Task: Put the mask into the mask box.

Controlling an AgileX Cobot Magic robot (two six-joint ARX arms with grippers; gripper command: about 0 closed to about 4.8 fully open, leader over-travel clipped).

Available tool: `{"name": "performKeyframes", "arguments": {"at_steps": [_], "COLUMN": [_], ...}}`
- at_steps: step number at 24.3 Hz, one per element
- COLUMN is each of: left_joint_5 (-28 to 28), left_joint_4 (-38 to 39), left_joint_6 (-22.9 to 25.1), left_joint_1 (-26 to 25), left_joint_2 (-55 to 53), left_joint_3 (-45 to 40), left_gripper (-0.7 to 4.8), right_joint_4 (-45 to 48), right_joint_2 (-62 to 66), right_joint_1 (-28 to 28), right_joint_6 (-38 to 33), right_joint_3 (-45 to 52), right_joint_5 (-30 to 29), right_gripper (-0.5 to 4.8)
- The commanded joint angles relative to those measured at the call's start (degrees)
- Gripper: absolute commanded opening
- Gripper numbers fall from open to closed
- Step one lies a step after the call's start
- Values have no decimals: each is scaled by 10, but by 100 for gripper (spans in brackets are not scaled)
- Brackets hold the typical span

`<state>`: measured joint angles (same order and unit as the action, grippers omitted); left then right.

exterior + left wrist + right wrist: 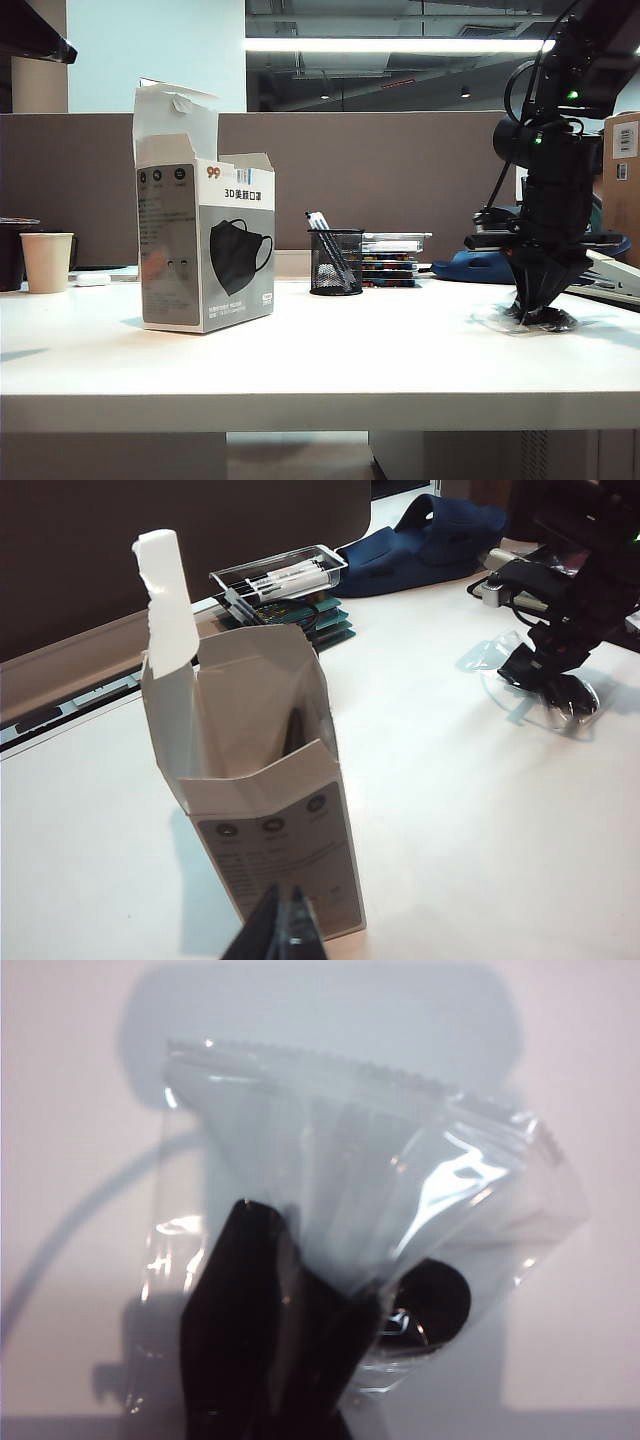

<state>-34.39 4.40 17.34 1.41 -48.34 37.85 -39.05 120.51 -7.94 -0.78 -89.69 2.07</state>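
Grey-and-white mask box (205,250), black mask (260,1300)

A white paper cup (47,262) stood at the far left of the white table (320,360). Near the middle sat a black mesh pen holder (335,262) with pens in it, and just beside it a stack of flat colourful cases (392,268) topped by a clear tray (280,575). A dark blue clog (425,542) lay further right. A brown cardboard box (622,185) with a barcode label stood at the right edge, past the end of a grey partition (400,180).
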Motion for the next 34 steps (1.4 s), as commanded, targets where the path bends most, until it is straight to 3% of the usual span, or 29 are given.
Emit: {"name": "performKeyframes", "arguments": {"at_steps": [1, 6, 8, 14, 21, 34], "left_joint_5": [4, 48, 53, 52, 51, 46], "left_joint_4": [-31, -109, -123, -157, -229, -323], "left_joint_6": [3, 2, 2, 2, -2, -43], "left_joint_1": [-1, -1, -1, -1, 0, 2], "left_joint_2": [1, 1, 0, -56, -125, -219], "left_joint_3": [2, 2, 2, 2, 3, 32], "left_gripper": [14, 218, 247, 247, 247, 239], "right_joint_4": [-47, -17, 4, 69, 138, 367], "right_joint_2": [19, -7, -25, -73, -106, -108], "right_joint_1": [4, 4, 3, -8, -41, -141], "right_joint_6": [2, 2, 2, 2, 1, -34], "right_joint_3": [16, 16, 16, 15, 12, 2], "right_joint_5": [-10, -79, -120, -234, -323, -390], "right_gripper": [48, 17, 17, 10, 8, 8]}}
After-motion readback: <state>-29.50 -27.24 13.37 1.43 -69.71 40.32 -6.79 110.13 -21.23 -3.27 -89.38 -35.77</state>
